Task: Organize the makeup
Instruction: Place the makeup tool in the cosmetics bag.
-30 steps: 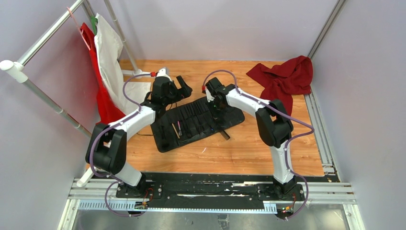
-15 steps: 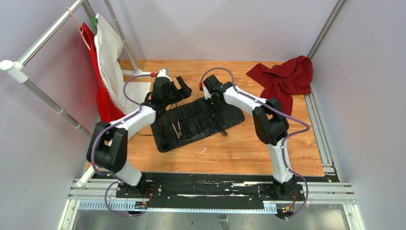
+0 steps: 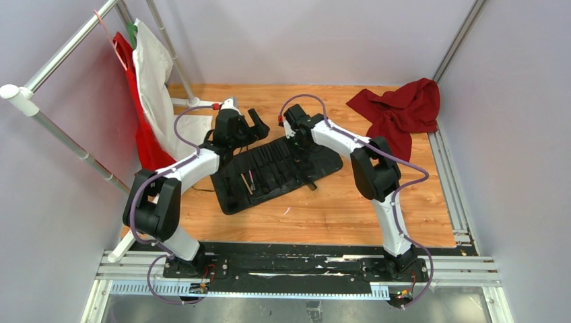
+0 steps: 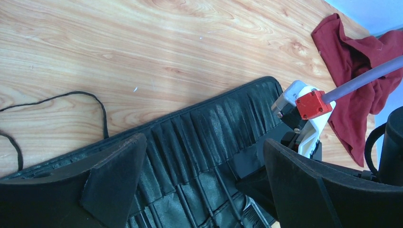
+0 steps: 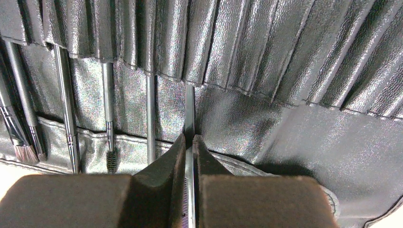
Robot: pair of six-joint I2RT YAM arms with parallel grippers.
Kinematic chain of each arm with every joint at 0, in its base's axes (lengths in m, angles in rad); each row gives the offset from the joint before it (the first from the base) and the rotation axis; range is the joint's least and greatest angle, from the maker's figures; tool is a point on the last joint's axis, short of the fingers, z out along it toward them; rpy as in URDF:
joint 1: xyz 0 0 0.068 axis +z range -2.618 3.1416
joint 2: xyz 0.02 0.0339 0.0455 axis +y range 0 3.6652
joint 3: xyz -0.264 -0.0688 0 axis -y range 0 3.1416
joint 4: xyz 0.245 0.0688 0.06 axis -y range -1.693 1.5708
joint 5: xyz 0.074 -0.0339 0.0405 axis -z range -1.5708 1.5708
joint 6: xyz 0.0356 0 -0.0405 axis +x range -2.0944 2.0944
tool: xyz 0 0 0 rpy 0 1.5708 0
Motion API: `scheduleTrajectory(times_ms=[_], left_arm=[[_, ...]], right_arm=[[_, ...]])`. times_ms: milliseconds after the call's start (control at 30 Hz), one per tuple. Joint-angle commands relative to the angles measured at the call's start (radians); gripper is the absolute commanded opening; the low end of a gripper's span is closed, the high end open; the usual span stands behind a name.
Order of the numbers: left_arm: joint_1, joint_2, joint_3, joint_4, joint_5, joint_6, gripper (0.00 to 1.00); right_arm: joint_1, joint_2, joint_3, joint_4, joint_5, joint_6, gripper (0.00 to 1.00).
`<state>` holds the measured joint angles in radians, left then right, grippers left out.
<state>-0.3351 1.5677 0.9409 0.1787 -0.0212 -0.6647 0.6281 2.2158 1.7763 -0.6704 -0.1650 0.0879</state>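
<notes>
The black slotted case (image 3: 269, 171) lies open on the wooden table. My right gripper (image 5: 189, 138) is shut on the thin black comb (image 5: 189, 111), whose handle end runs up under a slot's edge. The comb's toothed end (image 3: 310, 184) sticks out past the case's near edge. Several slim brushes (image 5: 108, 109) sit in the slots to the comb's left. A pink-handled brush (image 3: 252, 180) lies in the case's left part. My left gripper (image 4: 202, 161) hovers open over the case's far side, holding nothing. In the top view, the right gripper (image 3: 304, 151) is above the case's right half.
A red cloth (image 3: 400, 111) is heaped at the table's far right corner. White and red garments (image 3: 151, 81) hang on a rack at the left. A thin black cord (image 4: 62, 97) trails on the wood beyond the case. The right wrist (image 4: 306, 111) stands close to my left gripper.
My right gripper has moved a little toward the far left with the comb, which now sticks out less past the case's near edge. The left arm has barely moved.
</notes>
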Motion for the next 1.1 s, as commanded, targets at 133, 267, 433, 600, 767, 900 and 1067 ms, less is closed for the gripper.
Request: scheduleTrajectory(times_ms=[133,267,433,600,767,900,1067], left_arm=[[0.007,0.029,-0.005,0.036,0.008,0.01,0.98],[0.007,0.044,-0.008,0.046,0.008,0.008,0.98],[0.007,0.068,-0.005,0.055,0.01,0.006,0.98],[0.007,0.097,-0.005,0.07,0.011,0.003,0.98],[0.007,0.132,-0.005,0.089,0.009,-0.002,0.98],[0.007,0.152,-0.004,0.096,0.011,-0.005,0.98],[0.007,0.146,-0.005,0.096,0.009,-0.004,0.98]], right_arm=[[-0.022,0.033,0.057,-0.004,-0.019,-0.008,0.01],[-0.021,0.044,0.078,0.0,-0.024,-0.009,0.01],[-0.021,0.061,0.105,0.004,-0.033,-0.008,0.01],[-0.021,0.076,0.128,0.009,-0.041,-0.008,0.01],[-0.021,0.093,0.148,0.018,-0.048,-0.012,0.01],[-0.022,0.106,0.161,0.032,-0.051,-0.014,0.01],[-0.027,0.117,0.158,0.064,-0.055,-0.012,0.01]])
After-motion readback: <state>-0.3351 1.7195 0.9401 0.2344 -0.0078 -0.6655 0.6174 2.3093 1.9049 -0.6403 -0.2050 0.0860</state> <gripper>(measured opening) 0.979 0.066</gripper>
